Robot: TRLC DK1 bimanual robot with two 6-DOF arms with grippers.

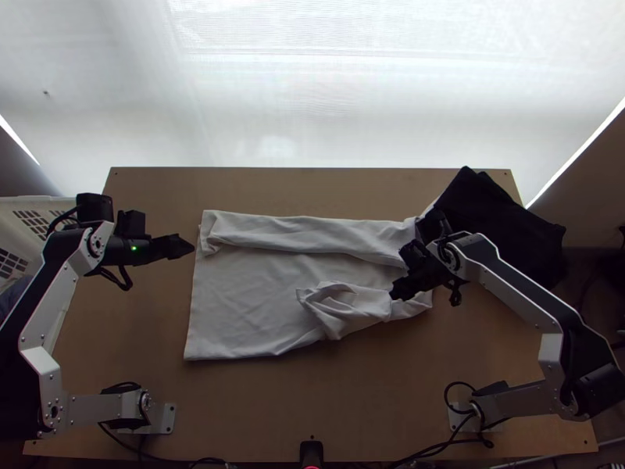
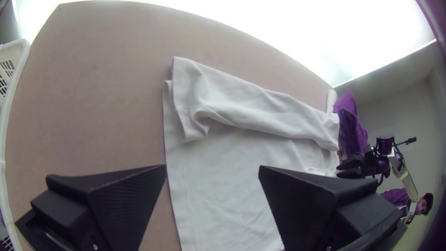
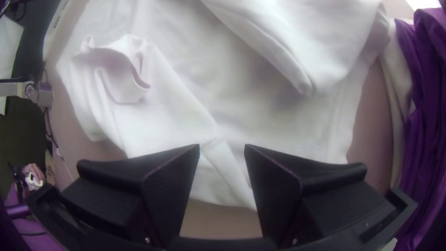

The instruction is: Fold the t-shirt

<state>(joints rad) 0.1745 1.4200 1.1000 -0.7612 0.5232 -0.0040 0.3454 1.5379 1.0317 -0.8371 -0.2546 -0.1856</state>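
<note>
On the table [image 1: 312, 406], in top view, I have the shirt [image 1: 242, 289] at centre, one strip folded over along 12 o'clock, bunched toward 4. Dark cloth [image 1: 500, 219] lies at 2 o'clock. My left gripper [image 1: 192, 247] is beside the shirt at 9 o'clock, my right gripper [image 1: 393, 295] above it at 3; both have fingers spread.

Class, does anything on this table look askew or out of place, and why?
Yes. The white shirt is bunched on its near side beside the right gripper, but its far side lies in a long strip, which looks uneven. Dark cloth sprawls partly off the table.
</note>
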